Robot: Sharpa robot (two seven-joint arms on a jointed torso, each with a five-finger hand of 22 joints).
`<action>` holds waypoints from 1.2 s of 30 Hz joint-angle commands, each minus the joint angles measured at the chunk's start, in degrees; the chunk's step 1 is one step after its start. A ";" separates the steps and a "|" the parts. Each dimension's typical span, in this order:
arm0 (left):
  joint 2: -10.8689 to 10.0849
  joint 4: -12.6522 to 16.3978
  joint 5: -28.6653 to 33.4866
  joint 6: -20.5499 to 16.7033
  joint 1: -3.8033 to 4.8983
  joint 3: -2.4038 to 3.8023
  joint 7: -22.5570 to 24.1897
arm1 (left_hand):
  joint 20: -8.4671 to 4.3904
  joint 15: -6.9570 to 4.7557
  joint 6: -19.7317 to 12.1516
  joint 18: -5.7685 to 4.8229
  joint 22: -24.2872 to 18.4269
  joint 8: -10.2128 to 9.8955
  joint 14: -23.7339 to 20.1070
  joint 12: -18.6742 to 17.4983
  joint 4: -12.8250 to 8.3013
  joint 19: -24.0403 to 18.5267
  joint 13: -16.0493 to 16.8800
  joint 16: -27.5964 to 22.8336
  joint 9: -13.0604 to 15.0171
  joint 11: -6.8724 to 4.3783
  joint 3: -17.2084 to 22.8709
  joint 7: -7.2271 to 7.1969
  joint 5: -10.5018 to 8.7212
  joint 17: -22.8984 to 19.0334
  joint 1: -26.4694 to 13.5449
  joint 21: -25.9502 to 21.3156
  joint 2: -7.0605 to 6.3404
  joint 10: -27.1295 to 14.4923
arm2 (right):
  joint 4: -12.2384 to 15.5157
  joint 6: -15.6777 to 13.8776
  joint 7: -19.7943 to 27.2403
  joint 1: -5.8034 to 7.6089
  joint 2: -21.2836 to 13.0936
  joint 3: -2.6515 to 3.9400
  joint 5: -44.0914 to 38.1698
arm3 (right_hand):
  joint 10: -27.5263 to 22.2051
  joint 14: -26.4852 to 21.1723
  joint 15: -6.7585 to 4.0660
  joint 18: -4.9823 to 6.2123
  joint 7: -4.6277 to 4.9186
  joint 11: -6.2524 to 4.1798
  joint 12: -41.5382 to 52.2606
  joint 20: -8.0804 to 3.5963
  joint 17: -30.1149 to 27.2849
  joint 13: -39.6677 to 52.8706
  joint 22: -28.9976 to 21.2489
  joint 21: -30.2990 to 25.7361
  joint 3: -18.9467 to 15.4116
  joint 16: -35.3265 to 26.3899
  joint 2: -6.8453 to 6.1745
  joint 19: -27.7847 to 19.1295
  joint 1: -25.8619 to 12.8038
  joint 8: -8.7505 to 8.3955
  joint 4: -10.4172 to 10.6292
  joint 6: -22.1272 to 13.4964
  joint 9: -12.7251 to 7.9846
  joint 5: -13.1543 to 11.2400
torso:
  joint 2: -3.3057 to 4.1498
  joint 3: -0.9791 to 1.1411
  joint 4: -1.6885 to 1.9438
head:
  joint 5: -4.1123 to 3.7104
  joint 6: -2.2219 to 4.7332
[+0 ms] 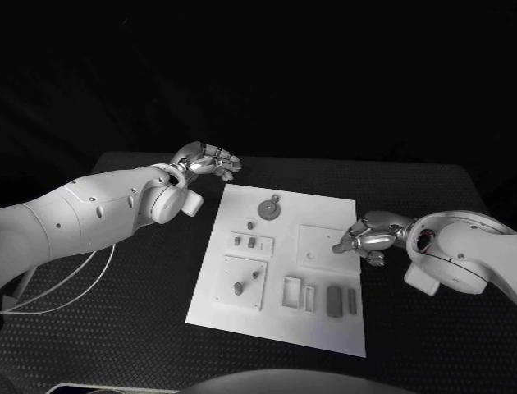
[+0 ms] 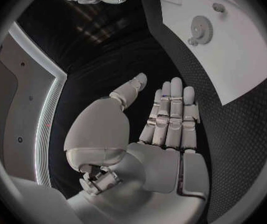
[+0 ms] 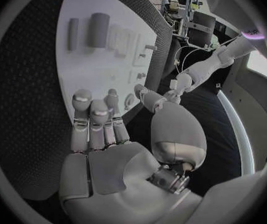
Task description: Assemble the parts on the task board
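Two silver hands flank the white task board (image 1: 280,267), which lies slightly askew at the centre of the black counter (image 1: 116,328) in the head view. Nearest the camera, along the board's lower edge, stand a pale rectangular frame (image 1: 292,291), a narrow slot piece (image 1: 309,299) and two dark upright blocks (image 1: 333,301) side by side. Just to their left is a square plate (image 1: 242,283) with a small peg (image 1: 239,287) rising from it. Above that, in the board's middle left, sits a smaller plate with two short dark pieces (image 1: 252,242). To the right of centre, a square plate (image 1: 322,249) lies next to the right hand (image 1: 371,239), which reaches in from the frame's right edge over the board's right rim; its fingers (image 3: 91,119) are partly curled and close together with nothing between them, as the right wrist view shows. Further up the board, a round grey gear (image 1: 267,208) rests near the upper left corner, with a small knob touching its top. Furthest away, at the upper left of the frame, the left hand (image 1: 208,162) hovers over bare counter just off the board's top left corner; its fingers (image 2: 171,114) lie straight and close together, thumb spread aside, holding nothing.
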 commanded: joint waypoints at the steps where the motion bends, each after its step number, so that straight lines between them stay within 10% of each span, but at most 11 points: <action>1: -0.06 0.09 1.28 1.05 -0.17 0.04 1.56 | -0.09 0.21 -0.44 0.98 0.06 0.06 0.21 -0.10 0.39 0.27 -0.09 -0.23 -0.05 -0.13 -0.14 0.04 -0.38 0.09 -0.47 -0.21 0.08 -0.26 | 0.52 7.49 -8.77 -0.02 -0.85 -0.21 4.47 | 0.37 0.52 -0.03 3.03 -0.02 -0.18 1.28 -0.44 0.90 1.74 1.26 0.71 1.11 0.66 -0.13 0.33 -1.28 0.46 0.59 0.76 0.46 -0.32 | -0.35 0.09 -0.29 | -0.55 -0.31; 16: -0.96 2.24 1.88 0.84 -0.31 0.04 2.09 | -0.03 0.26 -0.47 0.96 0.22 0.11 0.18 -0.05 0.42 0.16 -0.11 -0.57 -0.06 -0.17 -0.69 0.03 -0.62 0.38 -1.08 -0.44 -0.05 -0.19 | 3.37 9.76 -10.86 -0.03 -2.52 -2.93 5.23 | 1.06 1.35 -0.70 3.03 -0.80 -0.94 2.88 -0.99 2.87 6.43 1.05 2.42 1.18 0.67 -0.14 0.77 -6.69 1.24 0.72 2.33 1.78 -0.31 | -0.64 0.02 -0.23 | -2.85 -0.58; 26: -0.82 2.62 1.89 1.17 -0.45 0.03 1.84 | -0.03 0.27 -0.45 0.98 0.29 0.14 0.19 -0.07 0.45 0.18 -0.14 -0.71 -0.06 -0.16 -0.79 0.02 -0.53 0.51 -1.21 -0.52 0.20 -0.23 | 2.83 9.11 -10.35 -0.17 -0.81 -5.34 5.59 | 1.13 1.43 -0.74 3.03 -0.84 -0.99 2.66 -0.95 3.14 6.95 1.03 2.57 1.51 0.51 -0.51 0.63 -7.08 1.18 0.28 2.40 1.89 -0.31 | -0.58 -0.06 -0.28 | -3.03 -0.47; 36: -1.02 2.69 1.90 1.32 -0.45 0.00 1.63 | -0.03 0.28 -0.47 0.99 0.34 0.14 0.17 -0.09 0.46 0.19 -0.16 -0.81 -0.07 -0.14 -0.87 0.02 -0.52 0.59 -1.30 -0.56 0.29 -0.27 | 1.64 8.57 -10.00 -1.57 1.18 -5.96 3.91 | 1.09 1.46 -0.68 3.03 -0.79 -0.93 2.26 -0.89 3.44 7.55 0.97 2.71 2.05 0.24 -1.11 0.45 -7.23 0.98 -0.39 2.25 1.99 -0.31 | -0.49 -0.08 -0.11 | -2.84 -0.46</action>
